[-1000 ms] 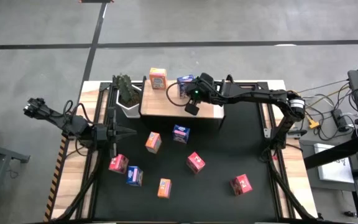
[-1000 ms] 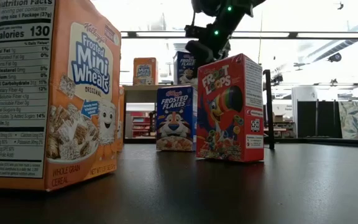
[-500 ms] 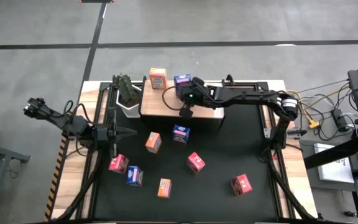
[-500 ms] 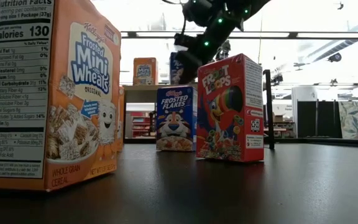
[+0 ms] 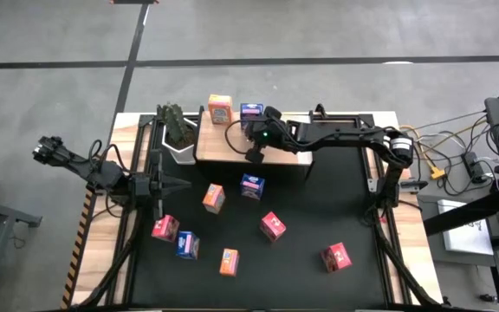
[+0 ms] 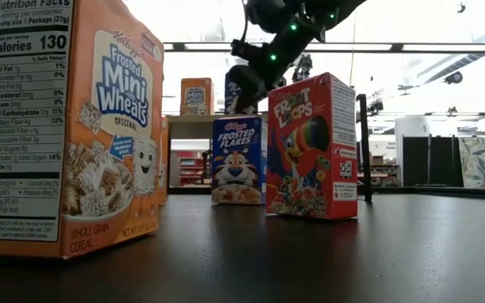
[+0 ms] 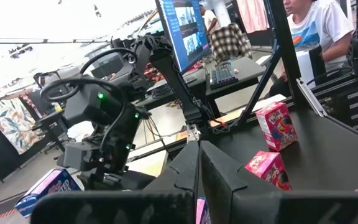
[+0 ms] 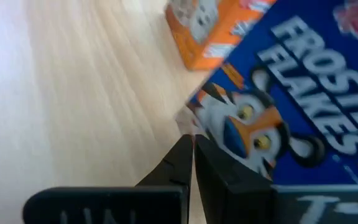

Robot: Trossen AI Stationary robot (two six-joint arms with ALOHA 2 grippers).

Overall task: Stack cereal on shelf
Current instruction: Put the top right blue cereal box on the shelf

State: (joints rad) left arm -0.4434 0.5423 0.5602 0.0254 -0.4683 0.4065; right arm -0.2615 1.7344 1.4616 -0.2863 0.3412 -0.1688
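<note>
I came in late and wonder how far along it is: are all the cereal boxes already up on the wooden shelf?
No, only an orange box and a blue box sit on the wooden shelf; the others stand scattered on the black mat.

tabletop, black mat and wooden shelf with what rests on them.

the wooden tabletop [image 5: 386, 260] carries a black mat [image 5: 319, 208] and, at its far edge, a raised light wooden shelf [image 5: 223, 149]. on the shelf stand an orange cereal box [image 5: 220, 108] and a blue cereal box [image 5: 251, 113] side by side at the back; a green potted plant [image 5: 177, 126] sits just beside the shelf's left end. on the mat lie scattered boxes: orange [image 5: 214, 198], blue [image 5: 252, 185], pink-red [image 5: 273, 226], pink-red [image 5: 337, 256], pink-red [image 5: 165, 228], blue [image 5: 187, 245] and orange [image 5: 229, 261].
</note>
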